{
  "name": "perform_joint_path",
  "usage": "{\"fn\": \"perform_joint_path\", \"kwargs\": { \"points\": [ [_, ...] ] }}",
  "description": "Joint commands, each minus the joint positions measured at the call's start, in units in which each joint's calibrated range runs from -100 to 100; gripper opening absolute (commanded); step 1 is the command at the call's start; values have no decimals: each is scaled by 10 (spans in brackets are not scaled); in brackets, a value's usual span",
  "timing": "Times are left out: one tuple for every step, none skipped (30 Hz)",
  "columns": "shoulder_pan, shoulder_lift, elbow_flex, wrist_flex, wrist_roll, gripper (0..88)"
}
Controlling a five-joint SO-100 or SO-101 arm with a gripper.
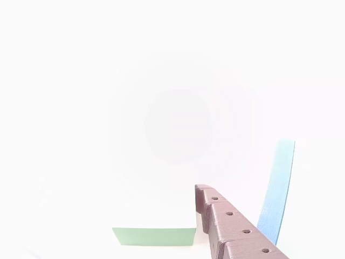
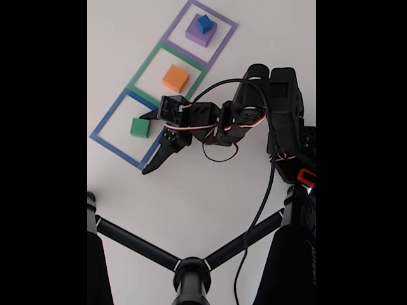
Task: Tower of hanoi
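Green cube (image 2: pixel 140 128) sits inside the blue-outlined square (image 2: pixel 102 130), nearest of three taped squares in the fixed view. Orange cube (image 2: pixel 175 78) lies in the green-outlined square (image 2: pixel 145 62); a small blue cube (image 2: pixel 205 23) rests on top of the purple cube (image 2: pixel 199 34) in the purple-outlined square (image 2: pixel 224 39).

Gripper (image 2: pixel 151 143) hovers just beside the green cube, fingers spread wide, one tip pointing toward the cube and the other angled down past the blue tape; nothing held.

Handling, by judgement: blocks look small, rigid, light, probably foam or painted wood, flat-sided. Best taken across two opposite vertical faces, centred. The blue cube rides loose on the purple one, so a side knock could tip it off.

Fixed view gives the whole layout, arm (image 2: pixel 273 108), cabling, and a black tripod (image 2: pixel 191 270) in the foreground. Other view is badly overexposed, nearly white; it offers only a brownish finger (image 1: pixel 232 226) with a row of holes, a pale green side face of the green cube and a blue strip (image 1: pixel 277 189), likely the tape line
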Motion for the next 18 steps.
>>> {"fn": "perform_joint_path", "kwargs": {
  "points": [
    [0, -6, -15, -16, 6, 521],
    [0, -6, -15, -16, 6, 521],
    [0, -6, -15, -16, 6, 521],
    [0, -6, -15, -16, 6, 520],
    [0, -6, -15, -16, 6, 518],
    [0, -6, -15, -16, 6, 518],
    [0, -6, -15, -16, 6, 517],
    [0, -6, -15, -16, 6, 516],
    [0, -6, -15, -16, 6, 515],
    [0, -6, -15, -17, 6, 514],
    [0, -6, -15, -17, 6, 511],
    [0, -6, -15, -17, 6, 508],
    [0, -5, -15, -17, 6, 505],
    [0, -5, -15, -17, 6, 500],
    [0, -5, -15, -17, 6, 496],
    [1, -5, -15, -17, 6, 494],
    [1, -5, -15, -17, 6, 491],
    [1, -5, -15, -17, 6, 486]
  ]
}}
